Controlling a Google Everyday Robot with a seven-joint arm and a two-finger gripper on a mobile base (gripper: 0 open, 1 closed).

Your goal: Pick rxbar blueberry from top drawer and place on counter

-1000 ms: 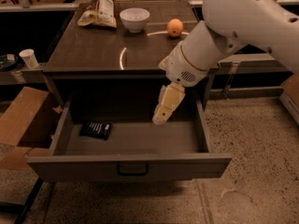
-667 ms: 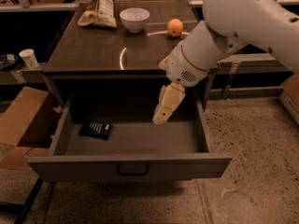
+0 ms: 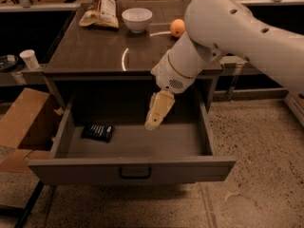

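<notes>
The rxbar blueberry [image 3: 98, 131] lies flat on the floor of the top drawer [image 3: 133, 167], toward its left side and near the left wall. I judge it light, thin and somewhat pliable, with a slick wrapper; I would take it across its narrow width from above. Nothing else shows in the open drawer. The pincer [image 3: 152, 123] hangs inside the drawer, well to the right of the bar; I cannot tell whether it is wide or narrow. The counter [image 3: 95, 51] carries a white bowl [image 3: 137, 19], an orange [image 3: 177, 27] and a tan snack bag [image 3: 100, 8].
</notes>
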